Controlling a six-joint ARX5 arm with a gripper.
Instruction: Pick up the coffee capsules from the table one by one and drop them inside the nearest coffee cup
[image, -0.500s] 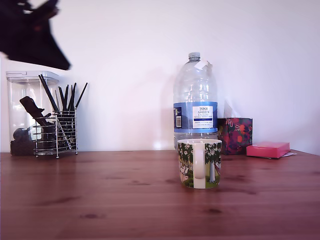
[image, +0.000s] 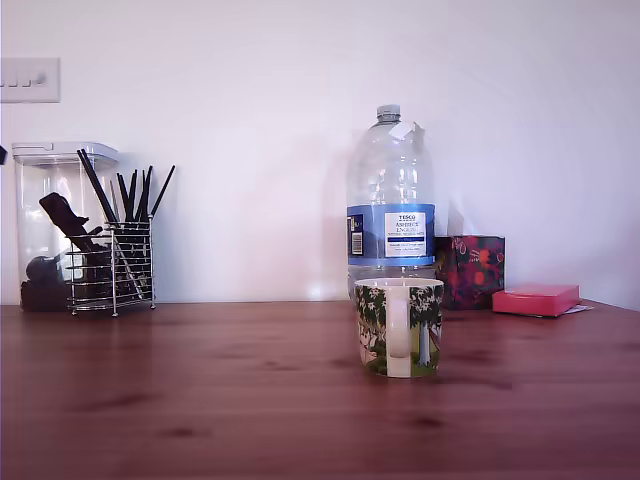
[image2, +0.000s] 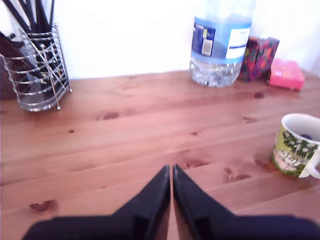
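**Closed hand (image2: 171, 172) held over a wooden worktop (image: 200, 400), tree-printed mug (image: 399, 327) standing upright**

In the exterior view, going from its left to its right, a white light switch (image: 30, 80) sits high on the pale wall (image: 250, 100). Below it, at the back of the reddish-brown worktop, stands a clear lidded canister (image: 45, 200). Just in front of the canister is a wire utensil holder (image: 112, 268) filled with black utensils (image: 135, 195). Well to the right of these, a large clear water bottle (image: 390, 200) with a blue label stands near the wall. Directly in front of the bottle is the white mug, printed with green trees, its handle turned toward the camera. To the right of the bottle, by the wall, is a dark floral tissue box (image: 470, 270), then a flat pink box (image: 535, 298).

In the wrist view, the hand's two black fingers (image2: 150, 200) reach forward from the camera toward the back wall, tapering to points. They are pressed together with only a hairline gap, and nothing is held between them. Beneath them is bare wood grain with dark knots. Whether the tips touch the wood cannot be told. The mug stands well apart from the fingertips, off to one side and nearer the hand than the bottle is. A dark shape (image2: 306, 136) lies inside the mug's mouth, and what it is cannot be told.
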